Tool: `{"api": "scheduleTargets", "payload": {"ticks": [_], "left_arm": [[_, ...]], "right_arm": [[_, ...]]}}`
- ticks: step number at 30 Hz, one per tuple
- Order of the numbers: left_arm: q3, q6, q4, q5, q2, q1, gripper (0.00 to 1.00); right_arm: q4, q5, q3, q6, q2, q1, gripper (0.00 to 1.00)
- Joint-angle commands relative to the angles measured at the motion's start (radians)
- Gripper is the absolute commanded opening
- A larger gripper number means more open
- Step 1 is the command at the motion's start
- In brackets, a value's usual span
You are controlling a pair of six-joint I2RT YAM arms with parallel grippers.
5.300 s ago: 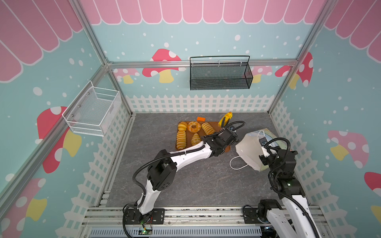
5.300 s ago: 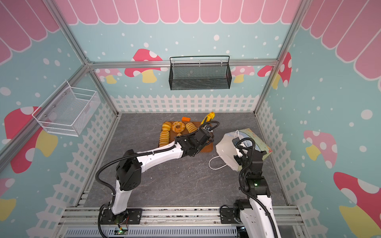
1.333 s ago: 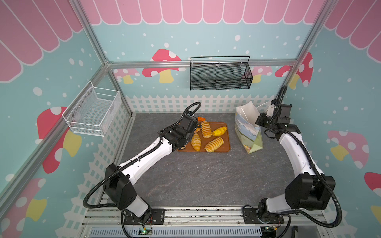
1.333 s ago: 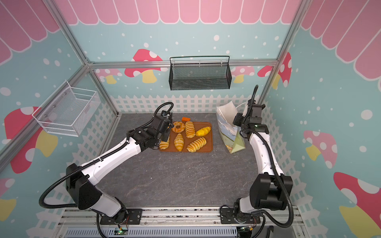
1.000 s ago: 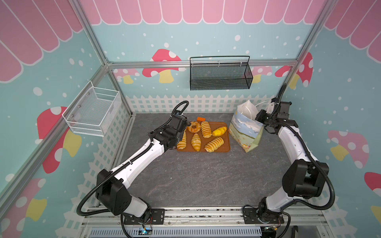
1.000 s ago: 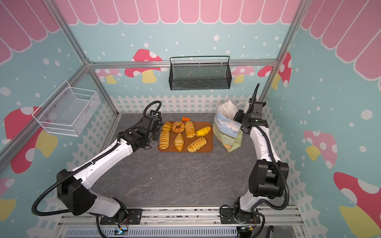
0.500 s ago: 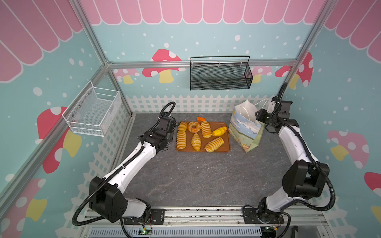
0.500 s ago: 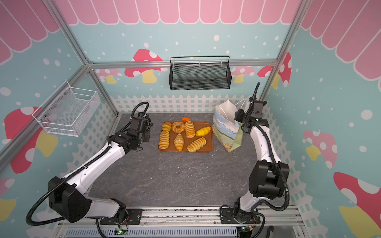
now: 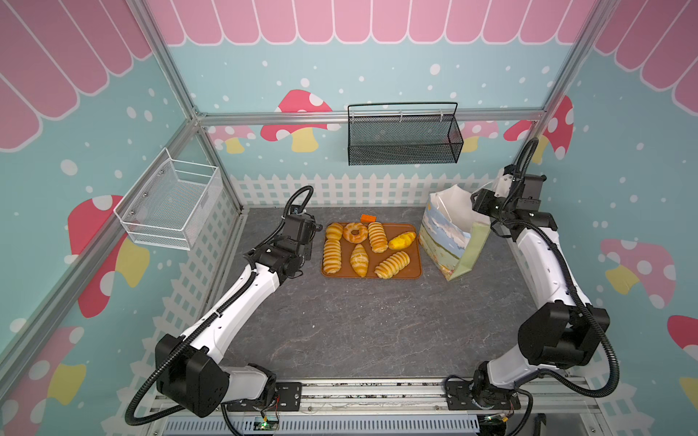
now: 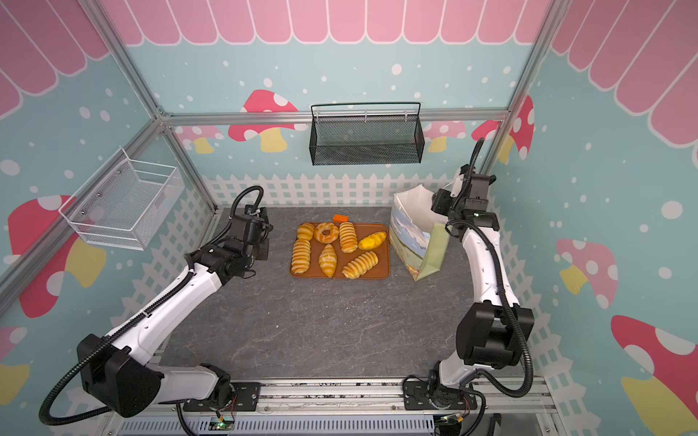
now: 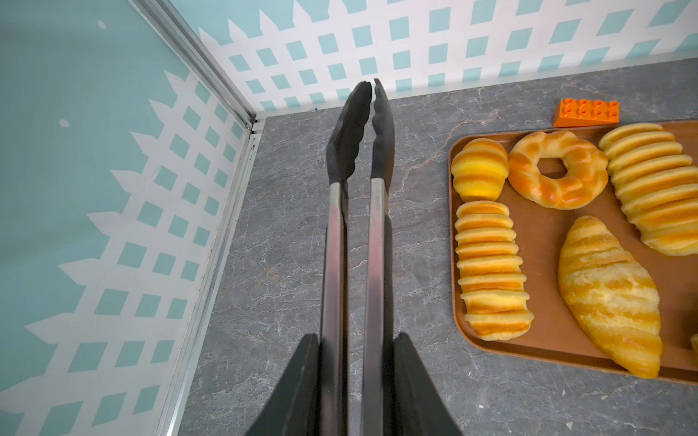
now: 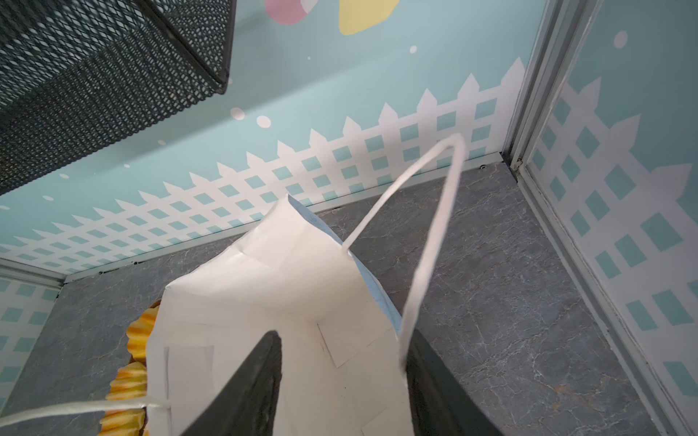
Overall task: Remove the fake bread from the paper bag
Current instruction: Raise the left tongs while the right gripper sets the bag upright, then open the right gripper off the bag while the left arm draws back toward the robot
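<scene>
Fake bread [image 9: 392, 264]: seven pieces in all. By kind: three ridged long rolls [image 9: 332, 256], two small buns [image 9: 334, 230], one croissant [image 9: 359, 259], one ring doughnut [image 9: 355, 232]. One orange-brown tray [image 9: 415, 271]. One paper bag [image 9: 445, 236] with two white cord handles [image 12: 434, 236]. One orange toy brick [image 9: 367, 218]. One pair of tongs [image 11: 376, 245]. One black wire basket [image 9: 404, 139], one white wire basket [image 9: 170, 204]: two baskets. One left arm [image 9: 241, 300], one right arm [image 9: 544, 264]: two robot arms.
</scene>
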Motion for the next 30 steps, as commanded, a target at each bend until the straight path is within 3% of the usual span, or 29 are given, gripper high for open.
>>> {"api": "scheduleTargets", "payload": {"ticks": [1, 6, 12, 17, 21, 27, 30], "left_arm": [[-0.009, -0.005, 0.008, 0.0, -0.037, 0.036, 0.3], [-0.019, -0.017, 0.009, 0.067, -0.049, 0.126, 0.3], [-0.063, -0.054, 0.037, 0.183, -0.066, 0.253, 0.3], [-0.116, -0.048, 0.086, 0.246, -0.06, 0.329, 0.3], [-0.17, -0.037, 0.165, 0.31, -0.02, 0.354, 0.3], [-0.162, -0.032, 0.219, 0.415, 0.096, 0.37, 0.29], [-0.154, -0.028, 0.249, 0.471, 0.134, 0.385, 0.29]], "right_arm": [[-0.007, 0.01, 0.032, -0.076, -0.066, -0.001, 0.55], [-0.002, 0.111, -0.014, -0.154, -0.168, -0.001, 0.57], [0.048, 0.263, -0.185, -0.209, -0.318, -0.022, 0.57], [0.045, 0.26, -0.287, -0.21, -0.383, -0.112, 0.57], [0.099, 0.241, -0.475, -0.181, -0.462, -0.196, 0.58], [0.389, 0.235, -0.851, -0.172, -0.599, -0.267, 0.6], [0.577, 0.107, -1.003, -0.26, -0.606, -0.296, 0.62]]}}
